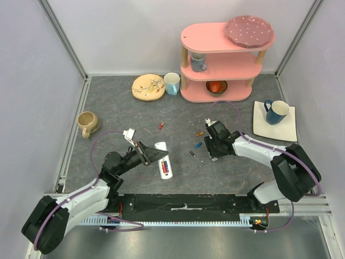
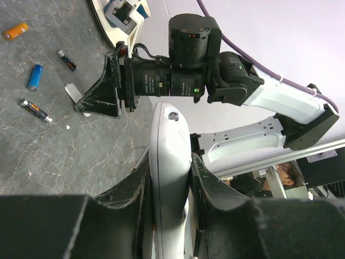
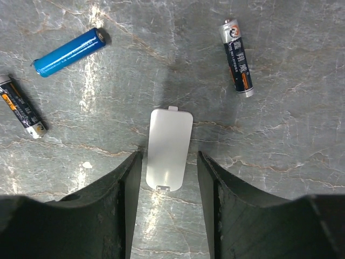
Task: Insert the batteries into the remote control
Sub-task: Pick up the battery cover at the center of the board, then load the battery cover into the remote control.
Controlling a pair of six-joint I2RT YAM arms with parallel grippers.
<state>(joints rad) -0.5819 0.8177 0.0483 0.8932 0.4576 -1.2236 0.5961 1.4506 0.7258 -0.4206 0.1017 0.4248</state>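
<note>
The loading is looking partly done, as far as one can judge: the remote control (image 1: 165, 161) is held up above the grey worktop (image 1: 108, 108) by the left arm with its compartment facing up, and red and blue colours are showing inside it (most likely cells already seated, though the top view is too small to confirm how many). Several batteries (image 3: 70, 51) are lying loose on the stone between the two arms, a blue one and two dark ones close to the right arm, a red and an orange one farther back. The detached back cover (image 3: 169, 137) is lying flat, not yet refitted, so closing the compartment appears to be what is left. The left tool (image 2: 170, 167) is pressing its fingers together on the long edges of the remote control, pinching it and steadying it. The right tool (image 3: 168, 162) is hanging spread just above the worktop, its fingers straddling the back cover, each just beside an edge and seemingly not touching, gripping nothing.
</note>
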